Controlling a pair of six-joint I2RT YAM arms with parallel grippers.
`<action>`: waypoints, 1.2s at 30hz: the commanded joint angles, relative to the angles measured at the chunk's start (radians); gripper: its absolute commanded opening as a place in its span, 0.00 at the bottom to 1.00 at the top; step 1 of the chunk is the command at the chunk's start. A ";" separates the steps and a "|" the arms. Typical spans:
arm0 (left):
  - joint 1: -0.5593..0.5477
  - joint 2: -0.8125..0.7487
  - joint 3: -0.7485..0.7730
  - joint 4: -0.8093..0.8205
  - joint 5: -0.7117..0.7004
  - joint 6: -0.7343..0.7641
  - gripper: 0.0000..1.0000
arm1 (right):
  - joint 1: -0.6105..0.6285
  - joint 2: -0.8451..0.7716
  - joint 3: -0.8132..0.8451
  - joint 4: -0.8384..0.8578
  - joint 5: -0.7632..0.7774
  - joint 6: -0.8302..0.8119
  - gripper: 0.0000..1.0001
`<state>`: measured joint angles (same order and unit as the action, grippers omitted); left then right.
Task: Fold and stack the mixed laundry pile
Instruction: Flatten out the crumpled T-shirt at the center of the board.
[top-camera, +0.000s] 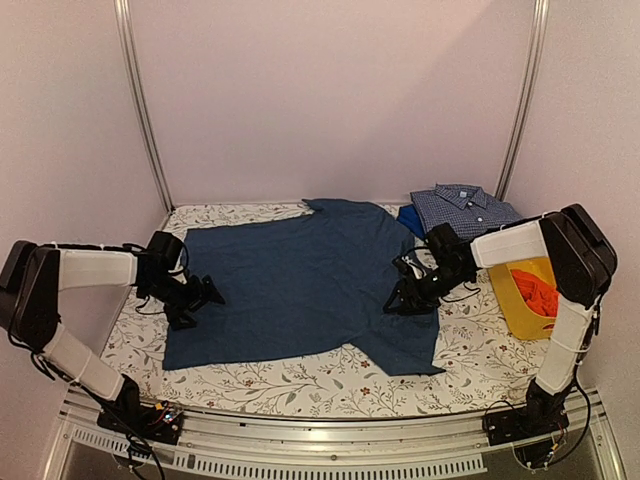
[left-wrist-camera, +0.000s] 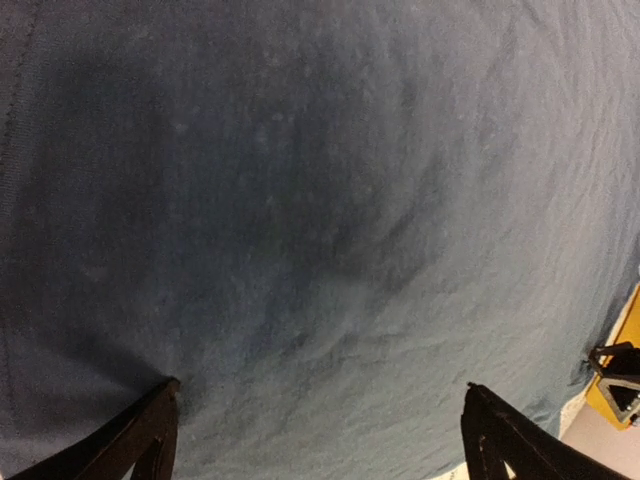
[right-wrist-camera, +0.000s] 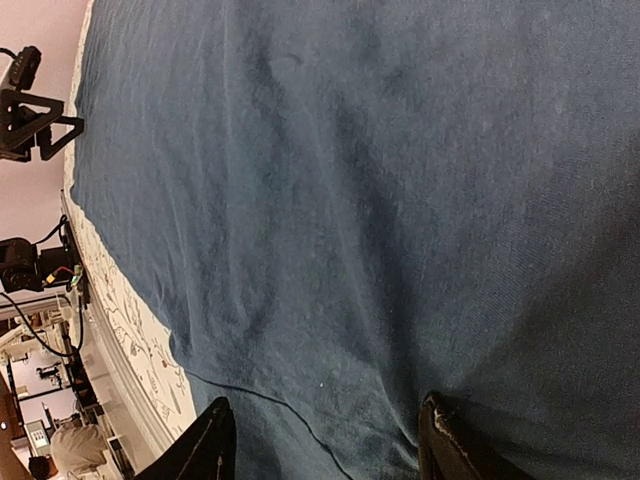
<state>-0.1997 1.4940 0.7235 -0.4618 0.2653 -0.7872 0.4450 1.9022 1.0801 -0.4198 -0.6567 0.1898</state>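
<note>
You have a table covered in a pale cloth printed with leafy sprigs (top-camera: 300, 385), and most of its middle is taken up by a large dark blue soft garment (top-camera: 300, 275). It is spread out flat, with one straight edge toward your left arm and an uneven, flared edge toward your right.

At the back right corner lies a folded blue small-check button shirt (top-camera: 465, 208), collar up, just behind the dark garment's far right edge. A bright blue scrap of cloth (top-camera: 410, 218) shows between the two.

At the right edge of the table stands a yellow plastic basket (top-camera: 515, 308) with a red-orange cloth piece (top-camera: 535, 288) bunched inside it.

Your left gripper (top-camera: 208, 294) is low over the garment's left edge. Its black fingers (left-wrist-camera: 150, 430) are spread as wide as they go, with only flat cloth between them and nothing held.

Your right gripper (top-camera: 396, 300) is low over the garment's right side, near a hem line. Its fingers (right-wrist-camera: 210, 445) stand partly apart over the fabric and have hold of nothing that you can see.
</note>
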 joint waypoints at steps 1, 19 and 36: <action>0.042 0.023 -0.114 -0.149 -0.032 -0.030 1.00 | 0.052 -0.011 -0.152 -0.025 -0.001 0.038 0.62; 0.049 -0.158 -0.116 -0.313 -0.093 -0.027 1.00 | 0.241 -0.251 -0.390 -0.029 -0.073 0.202 0.62; 0.047 0.008 0.257 -0.134 -0.044 0.235 1.00 | -0.033 -0.079 0.269 -0.179 0.044 -0.009 0.63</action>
<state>-0.1585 1.4281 0.9390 -0.6693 0.1978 -0.6300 0.4717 1.6917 1.2308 -0.5667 -0.6777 0.2451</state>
